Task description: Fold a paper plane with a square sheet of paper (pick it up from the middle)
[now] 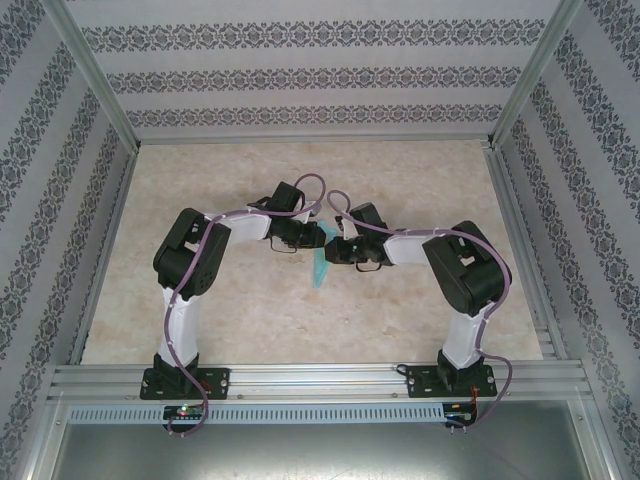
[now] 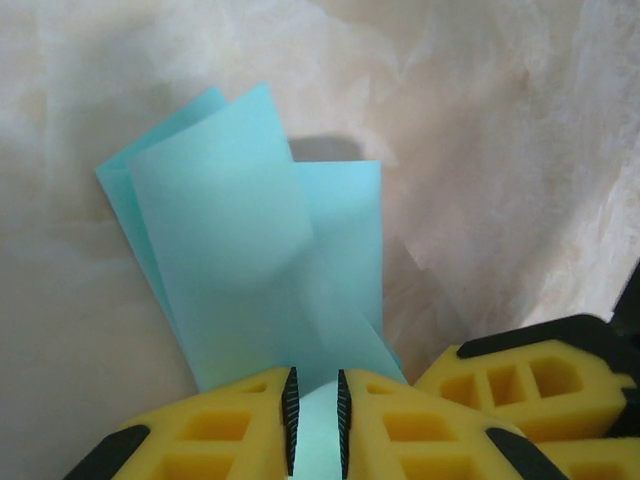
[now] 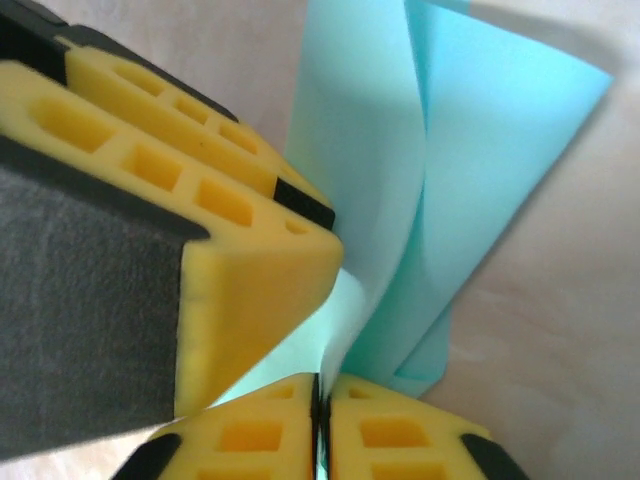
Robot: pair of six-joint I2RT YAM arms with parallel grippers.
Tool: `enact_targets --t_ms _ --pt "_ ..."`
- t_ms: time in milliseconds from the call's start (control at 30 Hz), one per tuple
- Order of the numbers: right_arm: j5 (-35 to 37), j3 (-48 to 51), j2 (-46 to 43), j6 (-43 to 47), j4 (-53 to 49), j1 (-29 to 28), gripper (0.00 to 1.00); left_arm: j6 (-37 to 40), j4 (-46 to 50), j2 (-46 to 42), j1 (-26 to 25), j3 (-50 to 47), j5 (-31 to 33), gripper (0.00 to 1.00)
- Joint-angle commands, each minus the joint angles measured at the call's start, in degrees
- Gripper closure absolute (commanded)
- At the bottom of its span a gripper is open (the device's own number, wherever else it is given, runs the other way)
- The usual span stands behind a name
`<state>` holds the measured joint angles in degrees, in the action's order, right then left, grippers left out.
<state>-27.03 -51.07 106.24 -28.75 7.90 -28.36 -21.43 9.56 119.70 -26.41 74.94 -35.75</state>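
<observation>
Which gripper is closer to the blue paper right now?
Neither, it's a tie. The left gripper and the right gripper both touch the blue paper, reaching in from opposite sides with their tips close together.

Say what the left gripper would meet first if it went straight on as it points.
The left gripper touches the folded teal paper, so that comes first; beyond it, probably the tabletop, though depth is unclear.
</observation>
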Motion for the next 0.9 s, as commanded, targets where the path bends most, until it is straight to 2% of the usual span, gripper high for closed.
enact_targets --t_ms 0,133,267,333,433,633,867 --pt "0.5 2.0 -4.2 -0.9 -1.6 0.3 0.84 3.2 5.1 3.9 -0.3 -0.5 5.4 0.77" --pt "-1.6 4.9 -9.2 -3.5 1.1 1.0 0.8 3.4 5.1 4.6 -0.3 -0.3 4.9 0.77" --pt "-7.2 9.2 -12.4 -10.2 9.2 1.0 0.84 3.3 5.1 5.2 -0.3 -0.1 4.3 0.77" --pt "-10.2 10.8 -11.5 -15.5 16.3 0.1 0.87 3.3 5.1 5.3 -0.3 0.1 3.7 0.77" --pt "-10.1 11.5 -9.9 -19.1 21.2 -1.4 0.91 3.4 5.3 5.5 -0.3 0.2 3.4 0.77" --pt "-9.8 9.8 -3.7 -21.3 25.3 -3.5 0.94 3.2 5.7 5.6 -0.2 0.3 2.7 0.76" --pt "-8.7 9.4 0.0 -20.0 24.9 -4.3 0.96 3.1 6.2 5.9 0.0 0.6 2.4 0.76"
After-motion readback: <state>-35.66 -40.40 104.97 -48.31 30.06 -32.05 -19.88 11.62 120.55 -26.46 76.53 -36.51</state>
